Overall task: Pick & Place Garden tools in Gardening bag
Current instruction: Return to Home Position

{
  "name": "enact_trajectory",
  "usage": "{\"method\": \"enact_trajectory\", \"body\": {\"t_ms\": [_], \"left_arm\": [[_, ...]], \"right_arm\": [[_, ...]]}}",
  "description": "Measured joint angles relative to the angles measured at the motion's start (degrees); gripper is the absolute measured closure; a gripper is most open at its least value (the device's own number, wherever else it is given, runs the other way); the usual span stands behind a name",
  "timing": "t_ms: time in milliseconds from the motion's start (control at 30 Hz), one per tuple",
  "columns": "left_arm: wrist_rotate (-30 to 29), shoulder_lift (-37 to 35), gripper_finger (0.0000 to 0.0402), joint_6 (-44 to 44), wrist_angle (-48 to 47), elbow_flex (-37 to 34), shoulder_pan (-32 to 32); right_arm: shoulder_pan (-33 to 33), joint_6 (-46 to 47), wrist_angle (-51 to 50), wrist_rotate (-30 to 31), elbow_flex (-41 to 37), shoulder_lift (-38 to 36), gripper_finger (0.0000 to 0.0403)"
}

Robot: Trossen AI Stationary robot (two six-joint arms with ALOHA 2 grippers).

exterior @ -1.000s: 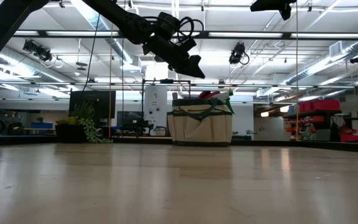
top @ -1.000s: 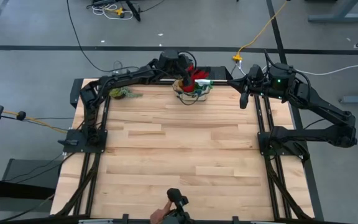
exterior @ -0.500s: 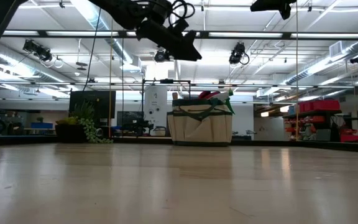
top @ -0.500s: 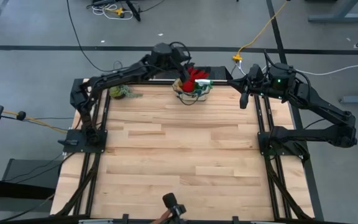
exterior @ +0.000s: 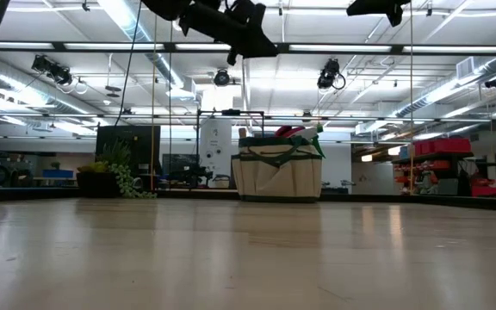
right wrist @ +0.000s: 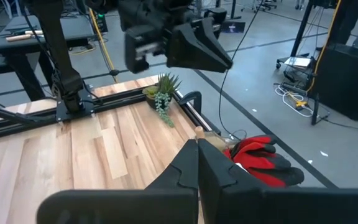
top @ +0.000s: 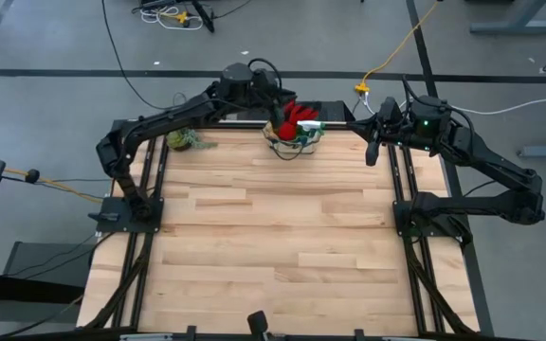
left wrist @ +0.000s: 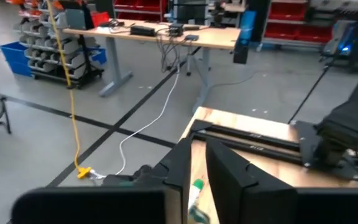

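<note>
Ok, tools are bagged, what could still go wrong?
The red glove sticks up past the rim of the gardening bag and could slip out. The bag stands at the table's far edge; a nudge from the left gripper above it might push it off. The plant sits near the left arm's likely way home. The right gripper waits above the table's far edge, right of the bag.

Leafy plant (top: 186,141) at wooden table (top: 273,237) far edge; yellow cable (top: 401,43) on floor.

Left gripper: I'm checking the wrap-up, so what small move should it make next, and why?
Probably draw the left gripper back toward its base: the red glove sits in the gardening bag, the gripper hangs above it, and the right gripper waits aside.
</note>
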Motion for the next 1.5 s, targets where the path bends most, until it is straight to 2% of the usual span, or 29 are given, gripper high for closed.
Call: {"method": "enact_trajectory", "body": {"t_ms": [267,567,900,1400,1500], "left_arm": [[0.2,-2.1,0.0396,-0.9,-2.1,0.0,-2.1],[0.2,-2.7,0.0397,-1.0,-4.9,0.0,-5.3],[0.2,-4.3,0.0398,3.9,-15.6,0.0,-10.0],[0.0,-4.7,0.0399,6.6,-15.8,-0.3,-10.8],[1.9,-4.7,0.0399,7.0,-16.2,-0.3,-11.0]], "right_arm": [[0.0,0.8,0.1,0.0,0.0,0.0,0.0403],[0.0,1.7,0.3,0.0,0.0,0.0,0.0403],[0.0,1.7,0.2,0.0,0.0,0.0,0.0403],[0.0,1.7,0.4,-0.1,0.0,0.0,0.0403],[0.0,1.7,0.5,-0.1,0.0,0.0,0.0403]]}}
